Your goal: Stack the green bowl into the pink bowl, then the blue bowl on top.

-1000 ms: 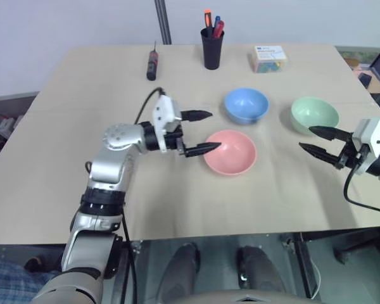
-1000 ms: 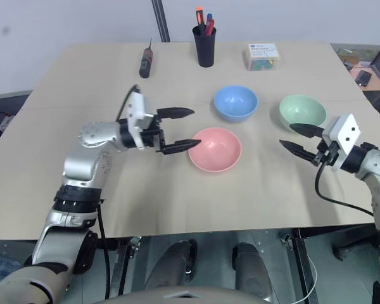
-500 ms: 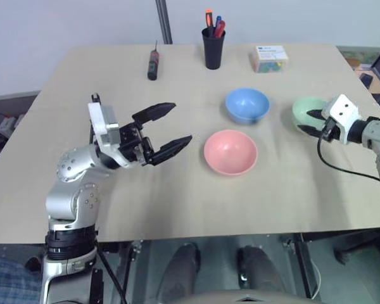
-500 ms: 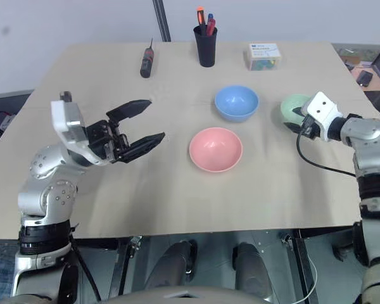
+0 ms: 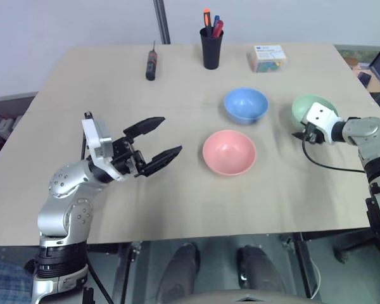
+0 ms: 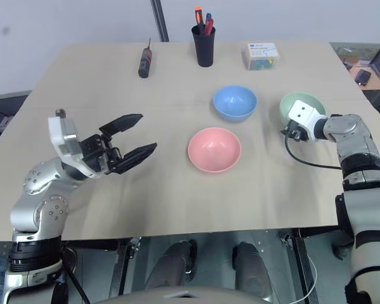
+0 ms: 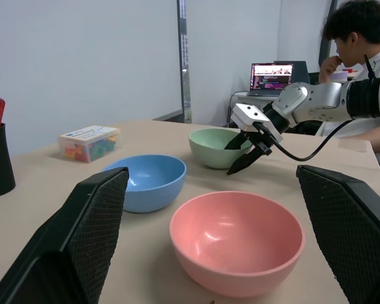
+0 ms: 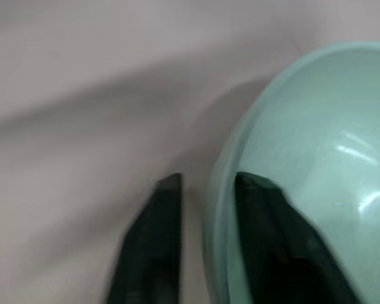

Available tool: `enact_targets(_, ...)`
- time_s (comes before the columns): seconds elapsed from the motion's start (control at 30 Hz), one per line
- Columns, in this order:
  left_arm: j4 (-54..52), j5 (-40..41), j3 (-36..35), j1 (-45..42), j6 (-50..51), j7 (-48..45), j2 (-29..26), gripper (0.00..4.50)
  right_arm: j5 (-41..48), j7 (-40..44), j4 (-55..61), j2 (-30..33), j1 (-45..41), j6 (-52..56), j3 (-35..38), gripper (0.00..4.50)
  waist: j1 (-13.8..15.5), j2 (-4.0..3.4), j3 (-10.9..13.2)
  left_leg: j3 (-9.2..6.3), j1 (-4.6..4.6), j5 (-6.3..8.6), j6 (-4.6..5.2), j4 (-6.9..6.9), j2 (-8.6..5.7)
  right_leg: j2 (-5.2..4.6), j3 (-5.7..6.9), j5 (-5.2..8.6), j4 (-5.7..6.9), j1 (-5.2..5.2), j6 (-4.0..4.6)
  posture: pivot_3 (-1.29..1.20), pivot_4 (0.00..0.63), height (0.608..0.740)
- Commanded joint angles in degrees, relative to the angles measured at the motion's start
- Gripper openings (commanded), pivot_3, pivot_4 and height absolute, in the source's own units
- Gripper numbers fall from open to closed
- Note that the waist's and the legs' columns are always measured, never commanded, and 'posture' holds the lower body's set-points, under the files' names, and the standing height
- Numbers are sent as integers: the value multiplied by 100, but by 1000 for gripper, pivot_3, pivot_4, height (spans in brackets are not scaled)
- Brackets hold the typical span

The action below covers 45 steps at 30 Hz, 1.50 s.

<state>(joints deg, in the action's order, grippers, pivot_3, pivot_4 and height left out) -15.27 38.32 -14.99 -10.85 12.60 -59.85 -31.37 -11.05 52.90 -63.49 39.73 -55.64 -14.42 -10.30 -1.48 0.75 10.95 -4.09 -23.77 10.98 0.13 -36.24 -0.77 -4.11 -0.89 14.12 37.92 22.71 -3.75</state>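
Presently the left gripper [image 5: 157, 140], jaws spread wide and empty, hangs well left of the pink bowl [image 5: 229, 152], the blue bowl [image 5: 246, 104] just behind it, while the right gripper [image 8: 206, 196] is closing on the green bowl's [image 5: 313, 109] near rim far right.

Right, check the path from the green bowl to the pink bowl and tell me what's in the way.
Nothing visible blocks it. The green bowl, its rim between the right gripper's closing fingers, has bare table between it and the pink bowl. The blue bowl sits farther back, off that path.
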Motion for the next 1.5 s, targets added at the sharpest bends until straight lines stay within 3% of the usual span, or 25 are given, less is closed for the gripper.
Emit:
enact_targets(0.03, -118, 67, -92, 14, -124, -47, -111, 4500, -9, -30, -15, 27, -186, -173, 70, 42, -31, 0, 0, 1, 0, 0, 0, 0, 0, 0, 0, 0, 0, 0, 0, 0, 150, 740)
enact_targets(0.4, 196, 27, 2, -201, -177, -293, -235, 4500, 204, 111, 542, 124, -46, -519, 236, 42, -86, -2, 1, 0, 0, 0, 0, 1, 0, 0, 0, 0, 1, 0, 0, 0, 150, 740)
enact_targets(0.53, 357, -10, 9, -271, -209, -369, -272, 4500, 592, 605, 1967, 190, 252, -119, 323, 42, -94, -10, 6, 0, 0, 0, 0, 2, 1, 0, -1, 0, 2, 1, -1, 0, 150, 740)
enact_targets(0.73, 728, -168, 59, -284, -323, -531, -354, 4500, 1276, 1233, 5642, 222, 1168, 1716, 166, 42, -68, -13, 8, -15, -2, 0, 0, 8, 3, 1, 10, 0, 4, 3, -1, 0, 150, 740)
enact_targets(0.9, 897, -262, 77, -254, -420, -669, -447, 4500, 1556, 1459, 7860, 257, 1607, 3069, -191, 42, -48, -14, 8, -15, -6, 1, 0, 9, 1, -2, 10, 1, 0, 7, -1, 0, 150, 740)
enact_targets(1.1, 995, -221, 77, -340, -382, -756, -515, 4500, 1415, 1419, 8977, 204, 1709, 3686, -768, 42, -43, -13, 8, -17, -7, 1, 0, 7, 2, -4, 13, 1, -1, 8, -1, 0, 150, 740)
enact_targets(1.27, 1072, -188, 86, -421, -362, -824, -512, 4500, 1310, 1310, 9198, 135, 1728, 3929, -1062, 42, -40, -12, 7, -19, -7, 1, 0, 7, 2, -4, 16, 1, 0, 8, -1, 0, 150, 740)
enact_targets(1.33, 1112, -193, 97, -455, -375, -857, -506, 4500, 1273, 1265, 9200, 122, 1694, 4006, -1108, 812, -41, -12, 7, -18, -7, 1, 0, 6, 2, -4, 16, 1, 0, 8, -1, 0, 150, 740)
enact_targets(1.4, 1135, -188, 96, -484, -386, -860, -478, 4500, 1265, 1239, 9192, 119, 1660, 4055, -1106, 1204, -40, -11, 7, -18, -7, 1, 0, 6, 2, -4, 15, 1, 0, 8, -1, 0, 150, 740)
enact_targets(1.5, 1169, -184, 62, -519, -431, -819, -423, 4500, 1271, 1106, 9153, 88, 1609, 4101, -966, 2456, -40, -11, 7, -19, -7, 1, 0, 7, 2, -4, 17, 1, 0, 8, -1, 0, 150, 740)
